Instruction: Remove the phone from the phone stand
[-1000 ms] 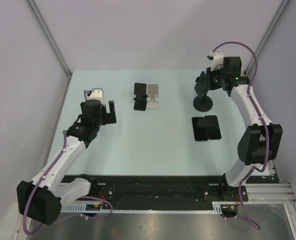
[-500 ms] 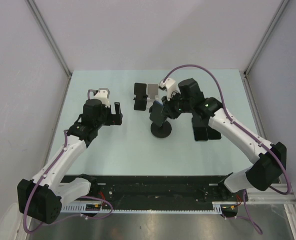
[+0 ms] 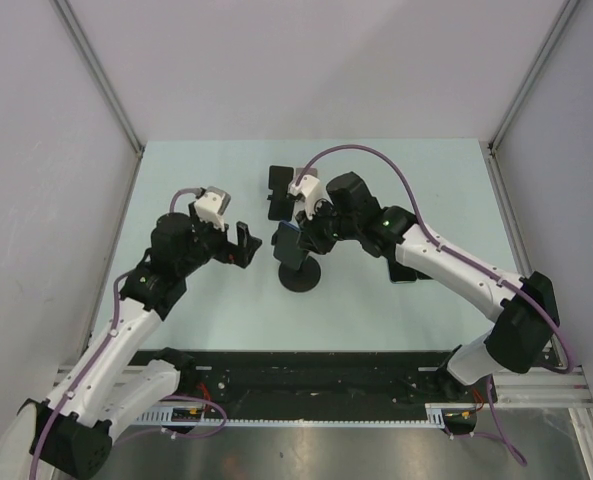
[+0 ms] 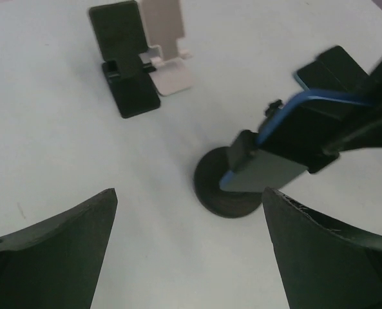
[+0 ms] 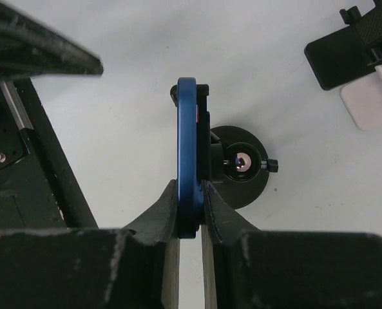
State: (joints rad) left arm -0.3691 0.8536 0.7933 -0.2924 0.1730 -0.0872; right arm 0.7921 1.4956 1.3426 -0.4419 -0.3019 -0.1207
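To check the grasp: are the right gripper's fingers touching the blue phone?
Touching. Right wrist view: both fingers of the right gripper press the phone, no gap.

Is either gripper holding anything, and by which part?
The right gripper pinches the phone across its faces at the end nearest the wrist; it sits on the stand. The left gripper is open and empty.

Top view: flat phones (image 3: 403,272) right of the phone stand (image 3: 300,277) lie mostly concealed beneath the right arm (image 3: 456,268). Right wrist view: white stand (image 5: 371,103) beyond the phone stand is cropped by the frame; phone (image 5: 187,154) appears edge-on, screen indiscernible.
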